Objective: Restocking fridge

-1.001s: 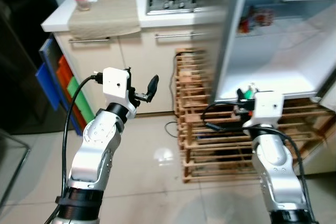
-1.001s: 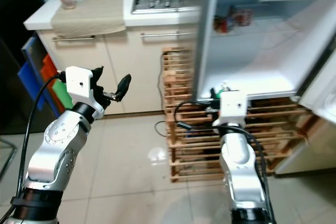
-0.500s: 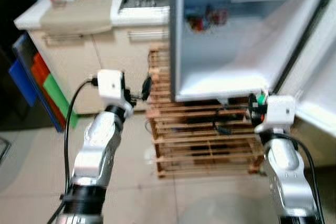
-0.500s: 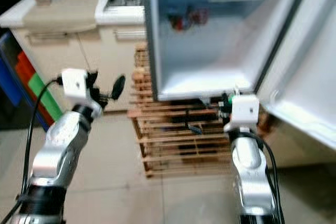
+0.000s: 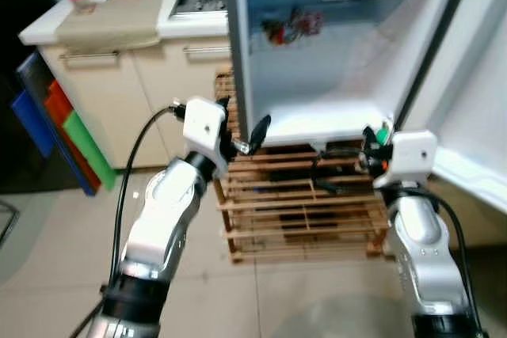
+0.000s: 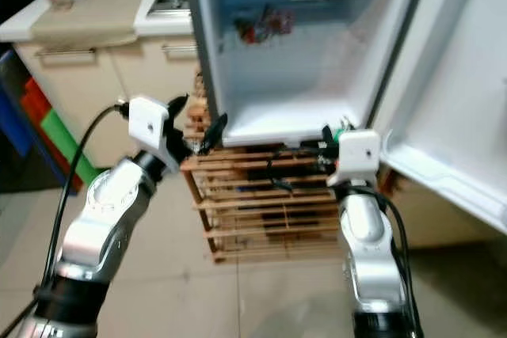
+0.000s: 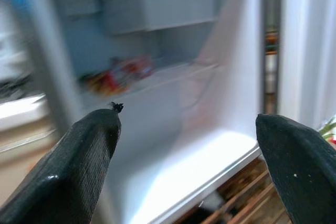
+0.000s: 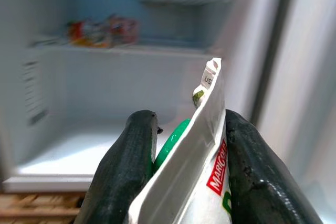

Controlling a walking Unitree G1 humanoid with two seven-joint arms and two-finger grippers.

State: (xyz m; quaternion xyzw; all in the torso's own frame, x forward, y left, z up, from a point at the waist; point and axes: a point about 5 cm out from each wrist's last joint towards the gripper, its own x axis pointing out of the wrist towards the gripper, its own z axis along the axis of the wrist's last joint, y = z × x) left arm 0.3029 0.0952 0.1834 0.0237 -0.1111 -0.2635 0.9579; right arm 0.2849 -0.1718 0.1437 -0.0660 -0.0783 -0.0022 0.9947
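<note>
The right gripper squeezes a white food pouch (green cap showing) tight between its two fingers, just near the open fridge. The left gripper is spread wide with nothing in it, by the fridge's left wall.

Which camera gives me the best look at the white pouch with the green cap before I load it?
The right wrist view: the white pouch with the green cap sits close up, clamped in the right pincer, red lettering legible. In the eye views, just a green speck shows beside the wrist housing, below the open fridge.
</note>
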